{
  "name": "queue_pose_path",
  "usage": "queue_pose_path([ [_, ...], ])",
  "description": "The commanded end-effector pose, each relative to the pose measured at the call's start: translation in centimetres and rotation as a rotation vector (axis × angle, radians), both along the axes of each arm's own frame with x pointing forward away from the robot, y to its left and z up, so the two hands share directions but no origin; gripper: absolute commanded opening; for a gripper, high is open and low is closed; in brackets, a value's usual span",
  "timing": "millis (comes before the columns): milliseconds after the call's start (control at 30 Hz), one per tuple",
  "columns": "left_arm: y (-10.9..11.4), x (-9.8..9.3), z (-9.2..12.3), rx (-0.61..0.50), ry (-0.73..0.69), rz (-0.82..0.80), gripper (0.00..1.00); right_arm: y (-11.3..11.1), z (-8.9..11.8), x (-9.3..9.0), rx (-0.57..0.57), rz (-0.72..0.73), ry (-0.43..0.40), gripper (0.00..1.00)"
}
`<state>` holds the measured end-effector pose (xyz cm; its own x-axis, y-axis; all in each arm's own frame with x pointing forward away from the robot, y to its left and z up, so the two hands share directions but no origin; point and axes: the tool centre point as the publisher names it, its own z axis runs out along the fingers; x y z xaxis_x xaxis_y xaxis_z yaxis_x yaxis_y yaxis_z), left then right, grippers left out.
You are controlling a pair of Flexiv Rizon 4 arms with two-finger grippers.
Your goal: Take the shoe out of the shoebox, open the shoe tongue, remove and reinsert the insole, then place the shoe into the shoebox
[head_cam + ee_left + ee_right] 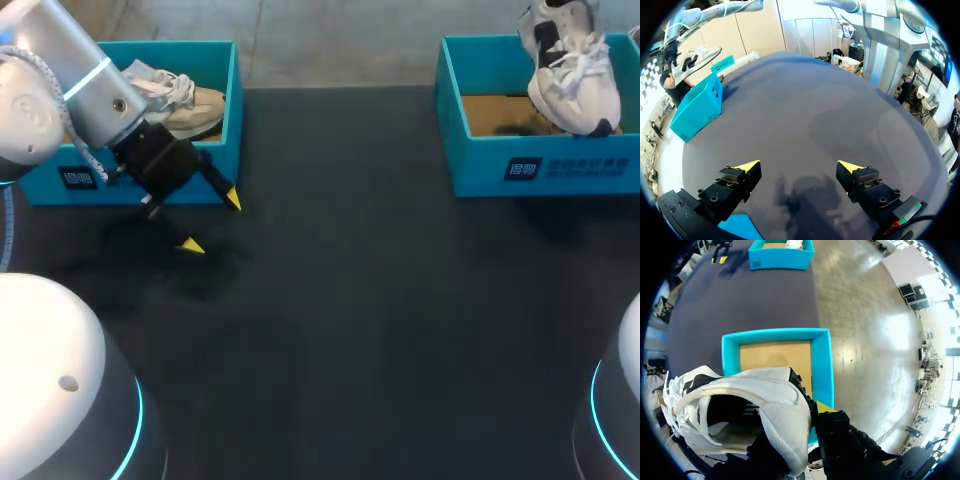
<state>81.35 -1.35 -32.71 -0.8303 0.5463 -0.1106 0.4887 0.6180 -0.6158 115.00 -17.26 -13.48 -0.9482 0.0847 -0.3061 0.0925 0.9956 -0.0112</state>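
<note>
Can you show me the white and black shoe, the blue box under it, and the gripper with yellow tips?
white and black shoe (565, 100): head view, on its white side.
blue box (480, 165): head view, on its front wall.
left gripper (212, 223): head view, midway between its yellow tips.

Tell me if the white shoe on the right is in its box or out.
Out. The right gripper holds the white shoe above the right shoebox, whose cardboard floor lies bare.
</note>
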Motion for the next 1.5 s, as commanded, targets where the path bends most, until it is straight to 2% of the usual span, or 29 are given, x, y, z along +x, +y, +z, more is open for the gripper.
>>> queue_pose_path([
  [33,0.0,-0.1,0.0,0.002,-0.001,0.001,1.0,0.1,0.4,0.8,-0.002,-0.001,0.029,0.0],
  [367,0.0,-0.1,0.0,0.002,-0.001,0.001,1.0,0.1,0.4,0.8,-0.002,-0.001,0.029,0.0],
  [700,0.0,-0.1,0.0,0.002,-0.001,0.001,1.0,-2.3,-1.0,4.4,0.009,-0.025,0.002,0.0],
  [1033,0.0,-0.1,0.0,0.002,-0.001,0.001,1.0,-4.4,-1.7,5.1,0.0,-0.001,0.014,0.0],
  [1100,0.0,-0.1,0.0,0.002,-0.001,0.001,1.0,-5.0,-1.6,5.0,0.004,-0.069,0.019,0.0],
  [1200,0.0,-0.1,0.0,0.002,-0.001,0.001,1.0,-6.3,-1.9,4.8,0.011,-0.27,0.034,0.0],
  [1300,0.0,-0.1,0.0,0.002,-0.001,0.001,1.0,-8.0,-2.6,4.4,0.086,-0.468,0.044,0.0],
  [1500,0.0,-0.1,0.0,0.002,-0.001,0.001,1.0,-10.8,-3.1,3.5,0.182,-0.712,0.028,0.0],
])
